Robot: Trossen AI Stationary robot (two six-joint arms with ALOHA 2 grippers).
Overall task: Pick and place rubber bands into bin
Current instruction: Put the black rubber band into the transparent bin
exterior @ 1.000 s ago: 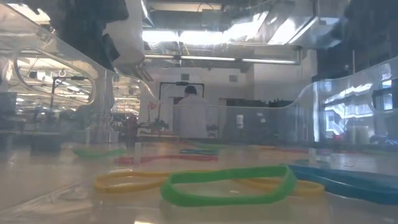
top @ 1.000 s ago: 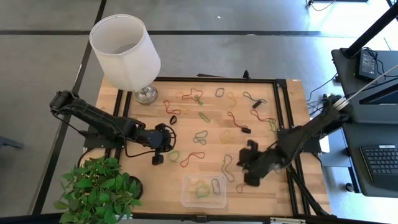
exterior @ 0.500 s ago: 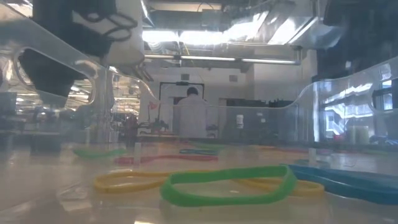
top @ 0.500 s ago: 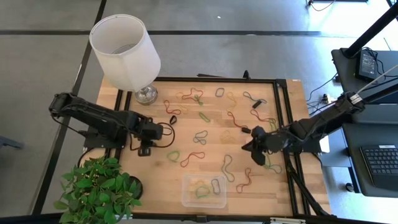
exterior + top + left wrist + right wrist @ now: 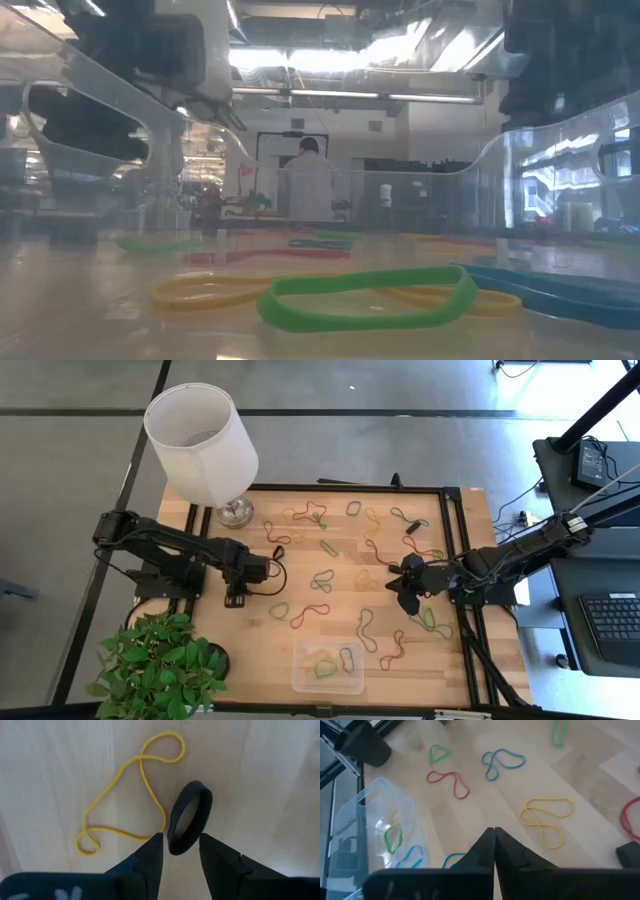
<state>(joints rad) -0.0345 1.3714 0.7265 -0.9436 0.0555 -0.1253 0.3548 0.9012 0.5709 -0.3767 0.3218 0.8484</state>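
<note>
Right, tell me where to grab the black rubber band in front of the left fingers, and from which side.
Take the black band by its near end, the narrow curve that already sits between the left gripper's open fingers. Come straight down from above, one finger on each side of that curve. The yellow band lies close alongside, so keep the fingers off it.

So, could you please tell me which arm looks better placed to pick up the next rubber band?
Left, probably. The left pincer is open, with the black rubber band just ahead of its fingertips. The right pincer is shut and empty, hovering above scattered rubber bands.
</note>
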